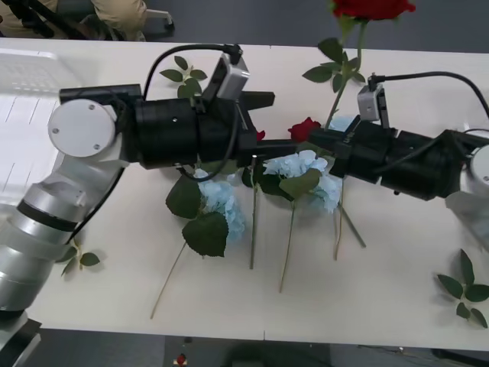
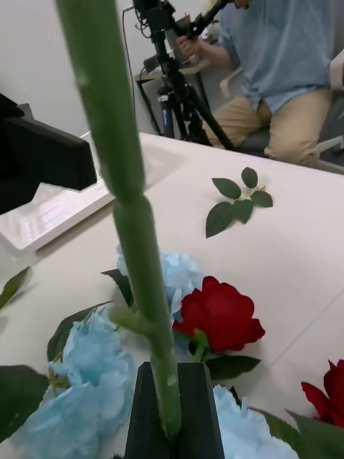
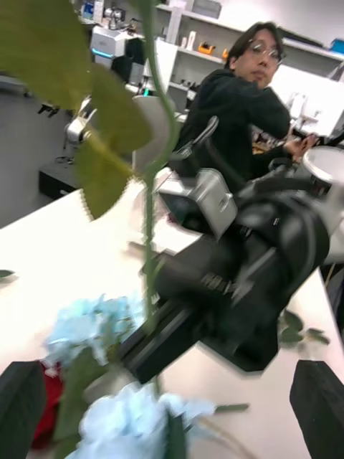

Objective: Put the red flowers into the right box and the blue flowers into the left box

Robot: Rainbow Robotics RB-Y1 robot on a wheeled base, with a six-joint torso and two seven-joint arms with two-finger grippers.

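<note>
My right gripper [image 1: 319, 142] [image 2: 172, 405] is shut low on the green stem [image 2: 136, 215] of a red flower, which stands upright with its bloom [image 1: 374, 8] high over the table's far edge. My left gripper [image 1: 263, 122] [image 3: 172, 412] is open just left of it, facing the right gripper [image 3: 143, 351] and that stem. Another red flower [image 1: 304, 128] [image 2: 218, 312] lies on the table between the grippers, and a third [image 2: 326, 398] shows beside it. Blue flowers [image 1: 302, 164] [image 1: 225, 202] [image 2: 86, 373] lie under both arms. The left box [image 1: 30, 69] stands at the far left. The right box is out of view.
Loose green leaf sprigs lie at the far middle [image 1: 183, 73], the near right [image 1: 466, 290] and the near left [image 1: 80, 260]. Long flower stems [image 1: 289, 245] point toward the table's front edge.
</note>
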